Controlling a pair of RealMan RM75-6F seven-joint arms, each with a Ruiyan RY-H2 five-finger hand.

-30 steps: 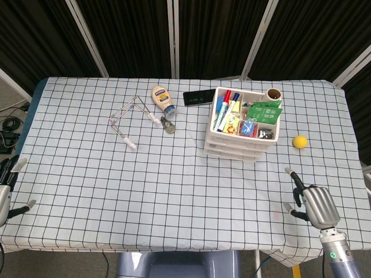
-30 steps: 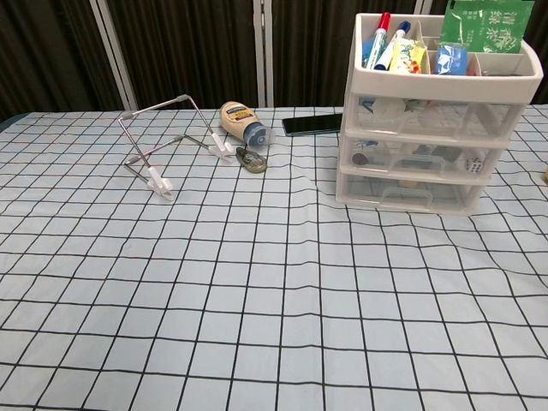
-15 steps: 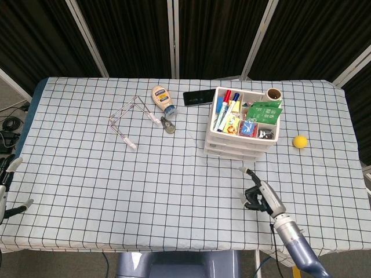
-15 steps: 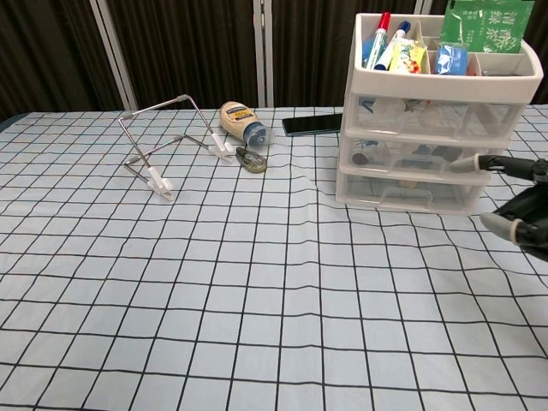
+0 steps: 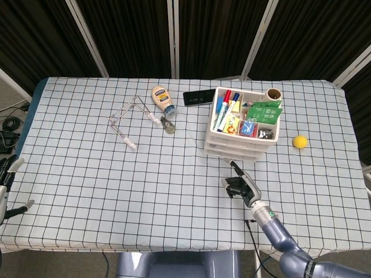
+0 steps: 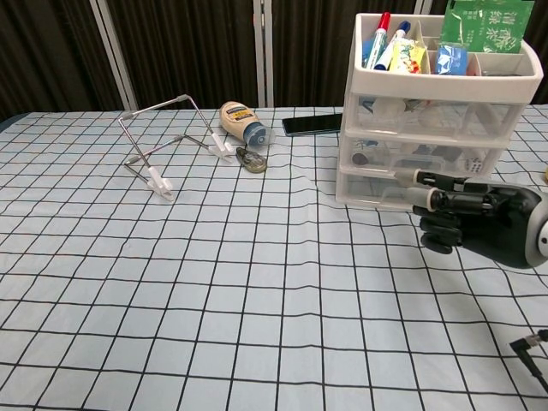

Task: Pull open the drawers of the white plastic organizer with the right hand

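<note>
The white plastic organizer (image 5: pixel 242 146) stands right of the table's middle, with three drawers under a top tray of pens and packets. In the chest view all of the organizer's (image 6: pixel 428 120) drawers sit flush, and the bottom drawer (image 6: pixel 390 197) shows its handle. My right hand (image 5: pixel 240 186) lies just in front of it, holding nothing. Two of the right hand's (image 6: pixel 484 221) fingers (image 6: pixel 424 178) reach out to the lower drawer fronts while the others curl underneath. My left hand (image 5: pixel 7 188) hangs at the table's left edge, fingers apart and empty.
A mayonnaise bottle (image 5: pixel 163 99), a black phone (image 5: pixel 198 97), a bent wire stand (image 5: pixel 128 120) and a small key ring (image 5: pixel 168 125) lie left of the organizer. A yellow ball (image 5: pixel 299 141) rests to its right. A checked cloth covers the table.
My right hand has swept from the front right corner leftward and forward, up to the organizer's lower drawers. The drawers and the left hand have not moved.
</note>
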